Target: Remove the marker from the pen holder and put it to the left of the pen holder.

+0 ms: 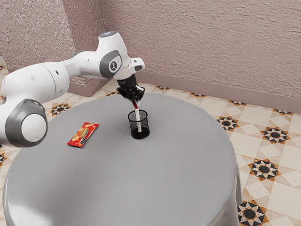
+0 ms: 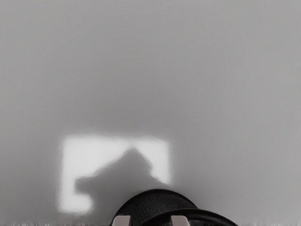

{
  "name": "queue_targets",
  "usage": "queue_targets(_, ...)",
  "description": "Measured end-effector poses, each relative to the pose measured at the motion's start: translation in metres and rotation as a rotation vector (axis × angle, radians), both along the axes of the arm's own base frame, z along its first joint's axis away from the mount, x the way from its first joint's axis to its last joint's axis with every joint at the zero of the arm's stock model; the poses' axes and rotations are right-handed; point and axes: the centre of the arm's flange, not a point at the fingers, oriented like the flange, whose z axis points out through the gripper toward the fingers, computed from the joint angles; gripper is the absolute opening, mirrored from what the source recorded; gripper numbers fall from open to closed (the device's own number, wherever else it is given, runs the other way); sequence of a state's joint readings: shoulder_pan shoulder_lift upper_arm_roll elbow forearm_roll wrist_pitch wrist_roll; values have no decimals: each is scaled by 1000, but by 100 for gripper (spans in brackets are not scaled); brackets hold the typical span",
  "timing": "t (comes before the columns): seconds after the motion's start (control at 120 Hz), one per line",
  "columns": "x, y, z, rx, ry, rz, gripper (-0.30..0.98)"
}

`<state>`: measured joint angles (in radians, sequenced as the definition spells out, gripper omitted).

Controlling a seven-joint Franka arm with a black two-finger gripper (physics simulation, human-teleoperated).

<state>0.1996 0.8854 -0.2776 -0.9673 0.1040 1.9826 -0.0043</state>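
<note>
1. Exterior view: The black two-finger gripper [image 1: 136, 102] hangs over the round black mesh pen holder [image 1: 143, 124], pointing down. The white marker with a red upper end [image 1: 138, 116] stands in the pen holder, leaning slightly, its upper part rising above the rim. Its red end meets the gripper's lower end; I cannot tell whether the gripper grasps it or is merely around or against it. A red and yellow snack packet [image 1: 83, 134] lies on the grey round table [image 1: 122, 174], well apart from the pen holder, toward the exterior view's left.
2. Wrist view: The pen holder is just under the hand. Near it, a bright patch of light [image 2: 73, 153] on the table carries a dark shadow [image 2: 117, 174].
</note>
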Motion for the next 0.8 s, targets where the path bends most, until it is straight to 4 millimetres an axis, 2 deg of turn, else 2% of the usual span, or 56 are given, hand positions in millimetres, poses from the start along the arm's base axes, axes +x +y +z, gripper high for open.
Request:
queue_targets(0.2, -1, 1, 0, 9, 8, 2, -5)
queue_targets(0.383, -5, -1, 20, 20, -8, 1, -8)
queue_targets(0.5, -14, -12, 50, 33, -26, -13, -9)
queue_targets(0.683, -53, -23, 119, 86, -50, -29, -10)
queue_targets(0.8, -80, -7, 154, 119, -52, -3, -10)
